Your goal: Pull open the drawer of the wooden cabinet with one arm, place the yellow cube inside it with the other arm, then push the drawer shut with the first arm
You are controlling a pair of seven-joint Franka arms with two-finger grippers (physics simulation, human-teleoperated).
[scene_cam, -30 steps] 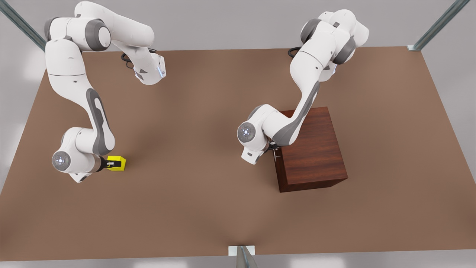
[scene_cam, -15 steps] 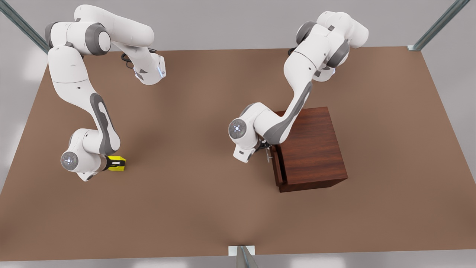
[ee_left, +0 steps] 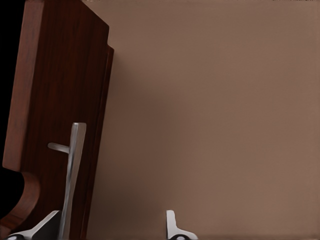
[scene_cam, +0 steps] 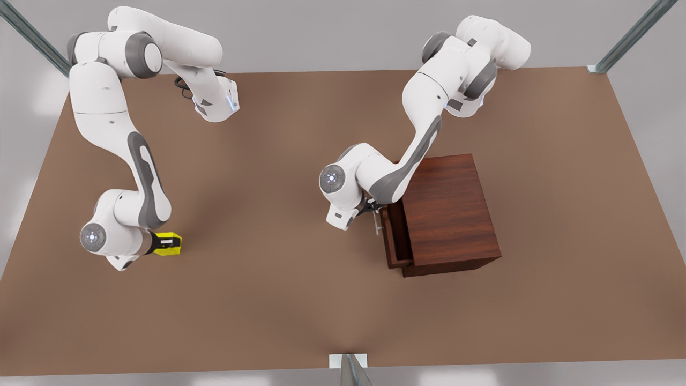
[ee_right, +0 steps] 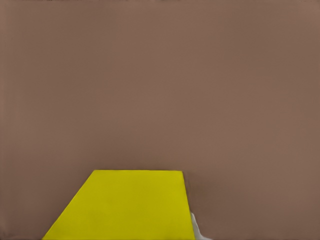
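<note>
1. The drawer (scene_cam: 395,236) stands partly pulled out of the wooden cabinet (scene_cam: 450,214), on the side facing the front view's left.
2. The left gripper (scene_cam: 375,212) is at its silver handle (ee_left: 72,175), fingers spread around the bar.
3. The right gripper (scene_cam: 161,243) pinches the yellow cube (scene_cam: 170,244) at the table (scene_cam: 268,295).
4. Left, I judge: finishing the pull, placing, shutting.
5. Count: one cabinet, one drawer, one cube, two arms.

My fingertips (ee_left: 171,225) straddle the silver handle (ee_left: 72,175) on the drawer (ee_left: 60,100) front, jaws spread wide; brown table (ee_left: 215,115) behind.
</note>
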